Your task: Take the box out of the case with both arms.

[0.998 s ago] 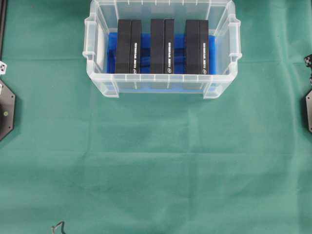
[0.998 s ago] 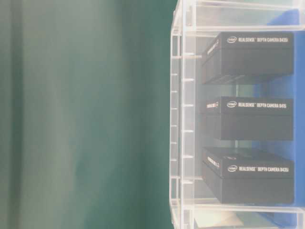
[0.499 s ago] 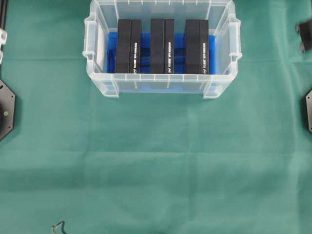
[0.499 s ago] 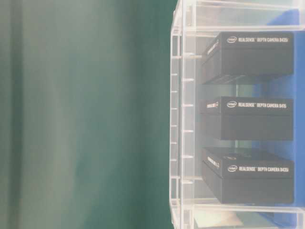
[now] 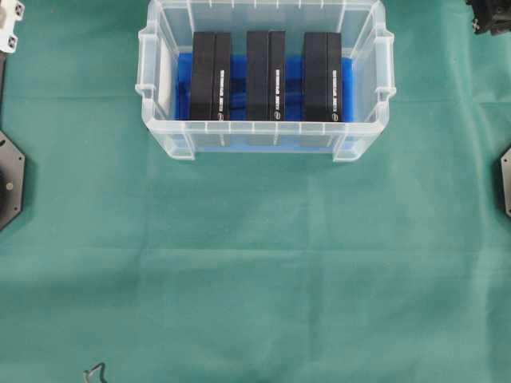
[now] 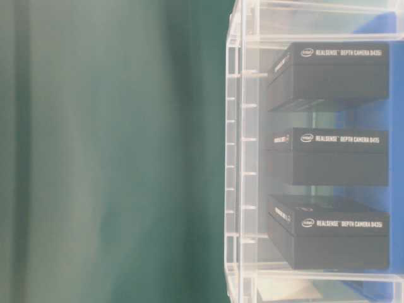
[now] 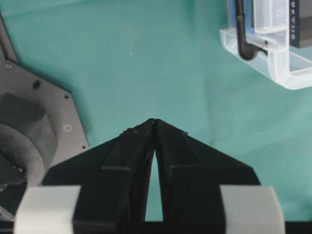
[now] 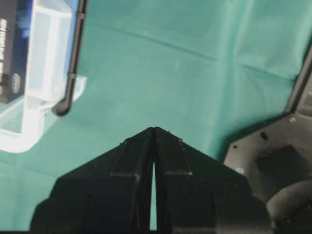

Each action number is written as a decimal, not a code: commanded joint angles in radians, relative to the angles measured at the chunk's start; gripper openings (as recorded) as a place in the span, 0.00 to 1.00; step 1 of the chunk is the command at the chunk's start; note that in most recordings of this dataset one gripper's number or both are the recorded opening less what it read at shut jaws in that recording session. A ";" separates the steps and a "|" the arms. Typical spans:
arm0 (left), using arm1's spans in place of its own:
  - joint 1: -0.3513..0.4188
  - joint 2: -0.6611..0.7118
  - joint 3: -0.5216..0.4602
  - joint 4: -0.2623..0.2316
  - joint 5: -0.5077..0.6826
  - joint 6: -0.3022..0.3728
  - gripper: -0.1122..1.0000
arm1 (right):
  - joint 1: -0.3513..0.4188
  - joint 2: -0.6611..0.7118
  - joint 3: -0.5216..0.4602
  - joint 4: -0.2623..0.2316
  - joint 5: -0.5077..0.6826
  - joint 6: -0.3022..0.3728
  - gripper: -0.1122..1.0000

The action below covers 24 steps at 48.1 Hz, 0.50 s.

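The clear case [image 5: 263, 147] stands on the green cloth at the back middle, with a blue liner under three black boxes side by side: left box [image 5: 211, 76], middle box [image 5: 266, 76], right box [image 5: 322, 76]. The table-level view shows the same boxes [image 6: 334, 158] behind the case's wall [image 6: 237, 158]. My left gripper [image 7: 154, 121] is shut and empty over bare cloth, with the case's corner [image 7: 278, 68] far off at the upper right. Shut and empty too, my right gripper [image 8: 153, 129] has the case [image 8: 48, 53] at its upper left.
Black arm bases sit at the left edge [image 5: 9, 179] and the right edge [image 5: 505, 179]. A white part of the left arm [image 5: 9, 14] and a black part of the right arm [image 5: 489, 14] show at the top corners. A small wire loop [image 5: 96, 371] lies at the front.
In the overhead view both arm parts have moved along the side edges towards the top corners. The case and the boxes have not moved.
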 commanded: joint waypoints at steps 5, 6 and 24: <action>0.005 -0.003 -0.023 0.002 -0.011 -0.009 0.11 | -0.003 -0.006 -0.021 -0.002 -0.026 0.002 0.10; 0.005 -0.003 -0.023 0.002 -0.011 -0.009 0.11 | -0.003 -0.006 -0.021 -0.002 -0.028 0.000 0.10; 0.003 0.015 -0.018 -0.002 -0.021 -0.035 0.43 | 0.000 -0.006 0.000 -0.008 -0.041 -0.020 0.26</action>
